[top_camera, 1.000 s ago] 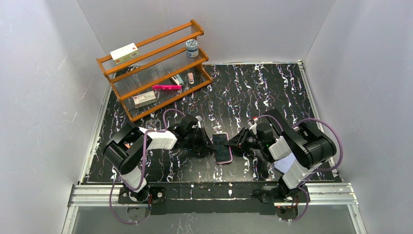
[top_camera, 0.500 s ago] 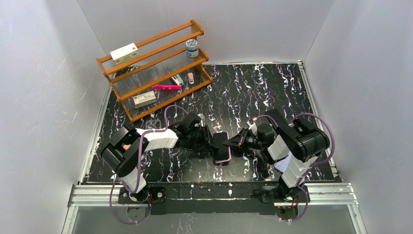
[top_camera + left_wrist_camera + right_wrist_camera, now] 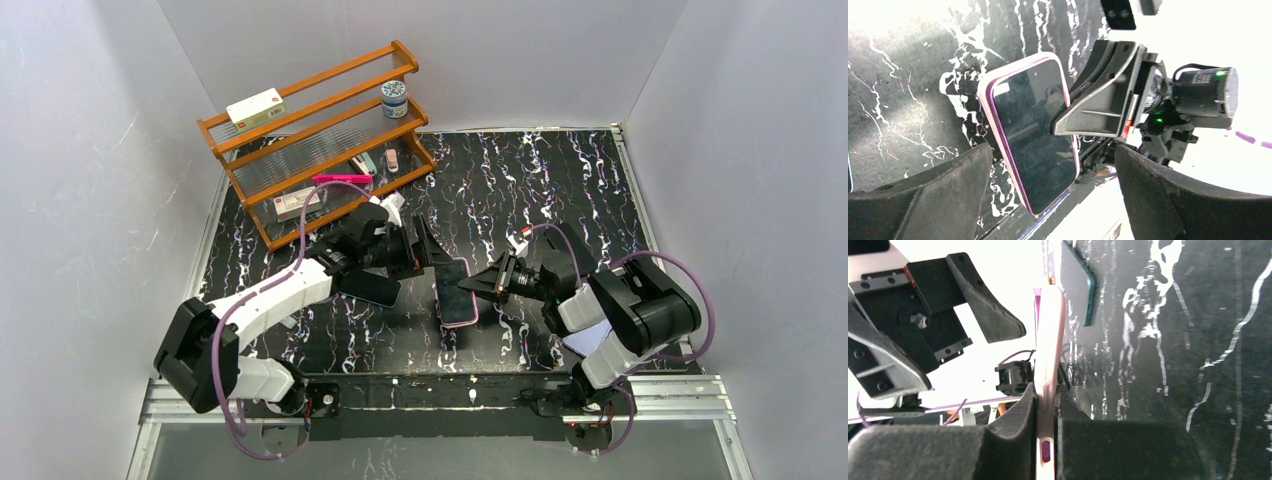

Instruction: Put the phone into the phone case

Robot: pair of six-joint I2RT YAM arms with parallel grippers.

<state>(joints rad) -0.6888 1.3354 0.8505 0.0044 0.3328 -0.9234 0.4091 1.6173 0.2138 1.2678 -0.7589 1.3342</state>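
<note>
**A:** What's different from a second ago?

**B:** The left claw (image 3: 420, 252) has let go, swung wide and risen higher above the table. The right claw (image 3: 484, 287) has closed on the phone (image 3: 457, 295) and holds it alone.

**A:** From above, how does it lie?

**B:** It's near the middle of the tabletop (image 3: 540, 190), long axis running near to far. The right claw pinches its right edge. The left claw is just off its far-left corner, apart from it. A dark slab (image 3: 372, 288) lies under the left arm, and a wooden rack (image 3: 320, 140) stands well away at the far left.

**A:** And the left wrist camera?

**B:** The left claw's fingers (image 3: 923, 200) stand spread either side of the screen, touching nothing. The pink case (image 3: 989, 112) rims the phone all round, so I'd judge it seated already.

**A:** The right wrist?

**B:** The phone is edge-on there, squeezed across its thickness between the two pads (image 3: 1018, 410). Black marbled surface lies open to the right, and a bright white patch shows at the upper left. The right arm is the one placed to lay it flat.
</note>
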